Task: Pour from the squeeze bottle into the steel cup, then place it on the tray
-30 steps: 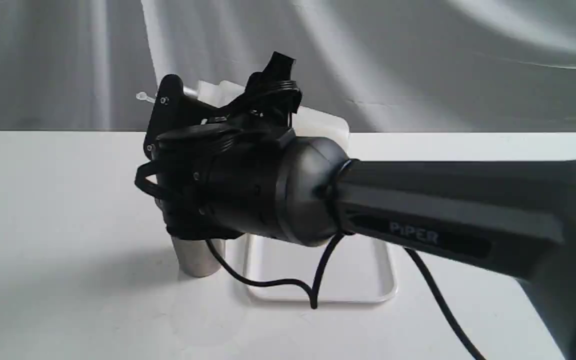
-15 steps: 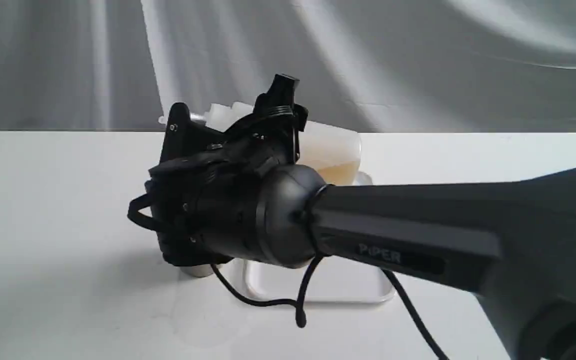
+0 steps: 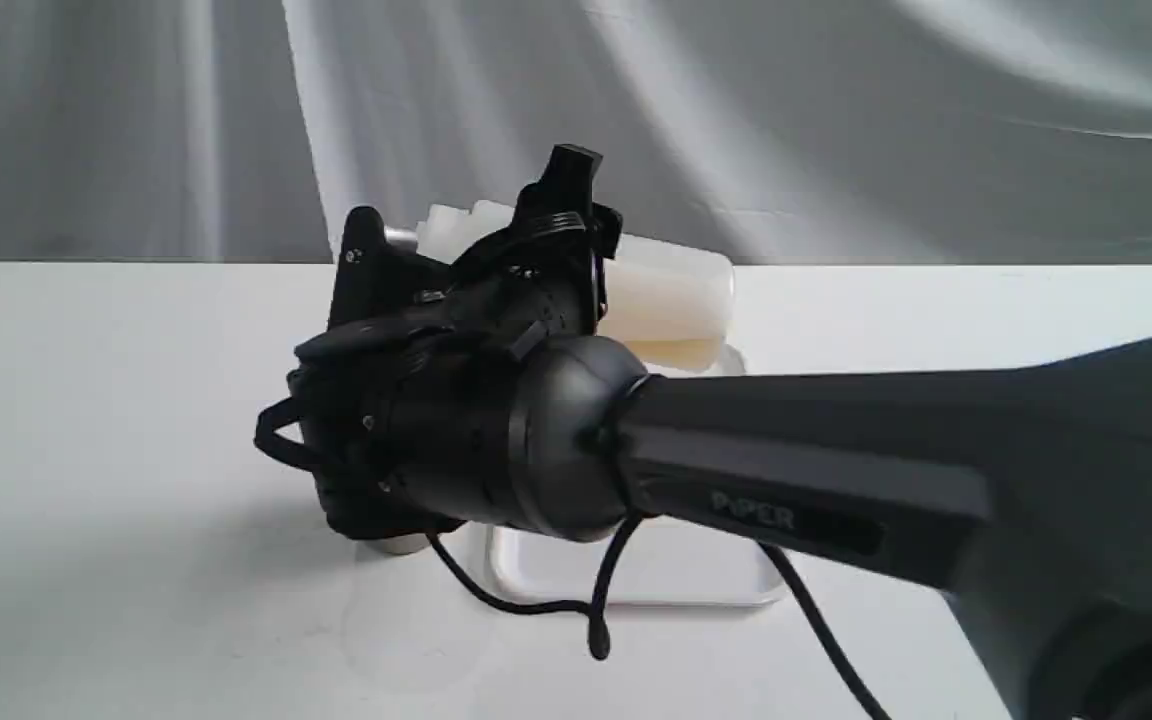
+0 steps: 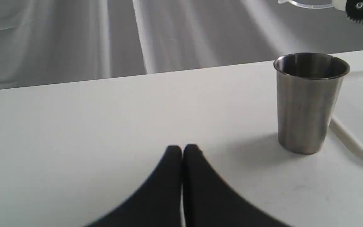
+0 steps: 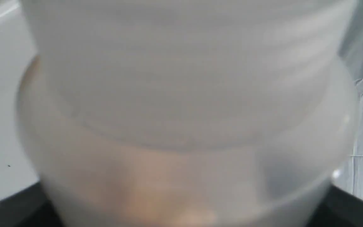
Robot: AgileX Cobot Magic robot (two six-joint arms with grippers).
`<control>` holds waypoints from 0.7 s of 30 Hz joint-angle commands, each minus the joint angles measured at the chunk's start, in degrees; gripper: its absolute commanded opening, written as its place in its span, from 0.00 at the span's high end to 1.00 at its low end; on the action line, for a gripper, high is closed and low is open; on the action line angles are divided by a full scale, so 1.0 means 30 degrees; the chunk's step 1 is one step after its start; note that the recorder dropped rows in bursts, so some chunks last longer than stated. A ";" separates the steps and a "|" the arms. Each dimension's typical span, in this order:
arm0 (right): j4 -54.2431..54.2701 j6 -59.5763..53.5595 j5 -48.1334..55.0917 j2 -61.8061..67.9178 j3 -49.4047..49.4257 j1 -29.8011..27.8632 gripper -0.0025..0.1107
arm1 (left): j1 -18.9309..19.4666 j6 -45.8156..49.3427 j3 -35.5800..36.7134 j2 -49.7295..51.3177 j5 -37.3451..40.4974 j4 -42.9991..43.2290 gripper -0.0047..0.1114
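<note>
1 second has brought the squeeze bottle [image 3: 666, 295] lower, lying near level above the steel cup [image 4: 307, 104]; I judge the pour is yet to start. The right gripper [image 3: 556, 235] clamps it; the left gripper [image 4: 182, 151], pinched empty, rests well apart from the cup. The tray [image 3: 636, 590] lies just beside the cup, low-rimmed, with bare floor showing.
</note>
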 commanded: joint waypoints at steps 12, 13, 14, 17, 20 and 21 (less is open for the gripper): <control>-0.1146 0.0070 0.0430 0.0071 -0.0173 0.0235 0.85 | -0.0110 -0.0047 0.0085 -0.0049 -0.0131 -0.0012 0.96; -0.1146 0.0070 0.0430 0.0124 -0.0173 0.0235 0.85 | -0.0110 -0.0047 0.0085 -0.0049 -0.0131 -0.0012 0.96; -0.1146 0.0070 0.0430 0.0235 -0.0173 0.0235 0.85 | -0.0110 -0.0047 0.0085 -0.0049 -0.0131 -0.0012 0.96; -0.1095 0.0070 0.0430 0.0328 -0.0173 0.0261 0.85 | -0.0110 -0.0047 0.0085 -0.0049 -0.0131 -0.0012 0.96; -0.1246 0.0108 0.0430 0.0328 -0.0173 0.0417 0.85 | -0.0110 -0.0047 0.0085 -0.0049 -0.0131 -0.0012 0.96; -0.1296 0.0146 0.0430 0.0328 -0.0173 0.0437 0.85 | -0.0110 -0.0047 0.0085 -0.0049 -0.0131 -0.0012 0.96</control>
